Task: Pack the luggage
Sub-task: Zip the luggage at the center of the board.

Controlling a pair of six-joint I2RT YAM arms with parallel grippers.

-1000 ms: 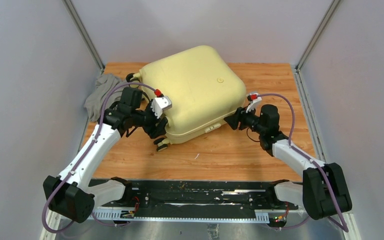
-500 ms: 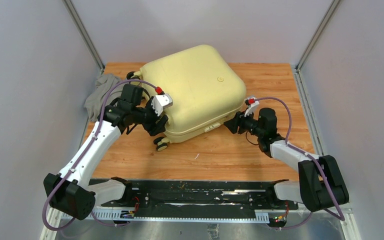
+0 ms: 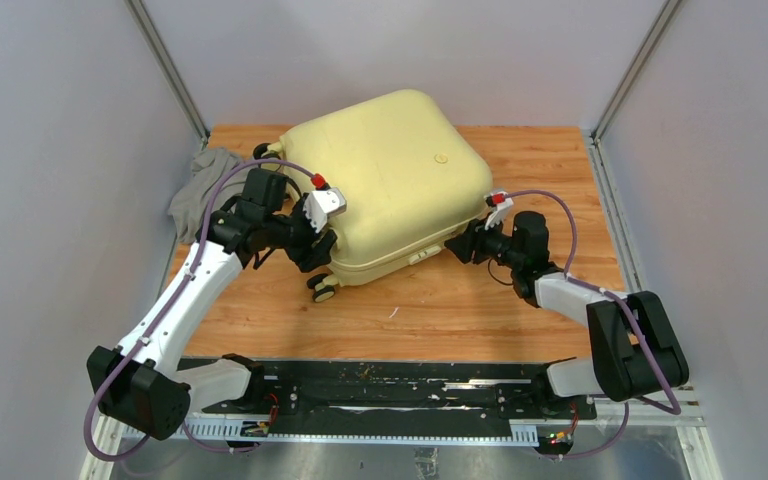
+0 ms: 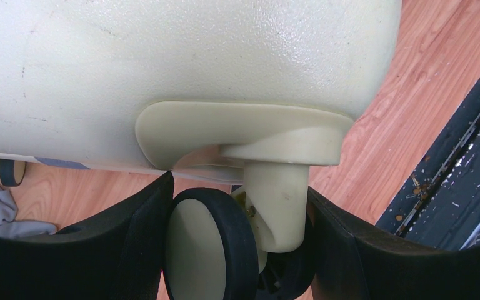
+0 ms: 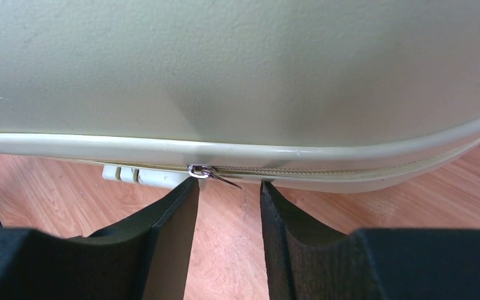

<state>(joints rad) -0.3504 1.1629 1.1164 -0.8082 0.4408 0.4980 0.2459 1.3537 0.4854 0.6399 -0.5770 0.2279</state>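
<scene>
The luggage lies flat on the wooden table, a pale-yellow hard shell with its lid down. My left gripper is at its near-left corner, shut on a black-and-cream caster wheel; both fingers press the wheel and its stem. My right gripper sits at the near-right edge, against the zipper seam. Its jaws stand open with a narrow gap, tips just under the silver zipper pull, which hangs free by the left finger.
A grey cloth lies crumpled on the table by the luggage's back-left corner, outside it. A cream side fitting sits left of the zipper pull. Grey walls close in left and right; the black base rail runs along the near edge.
My right arm has lowered its gripper a little at the luggage's seam, and its jaws have narrowed. The left gripper has kept its hold on the wheel, shifting only slightly.
</scene>
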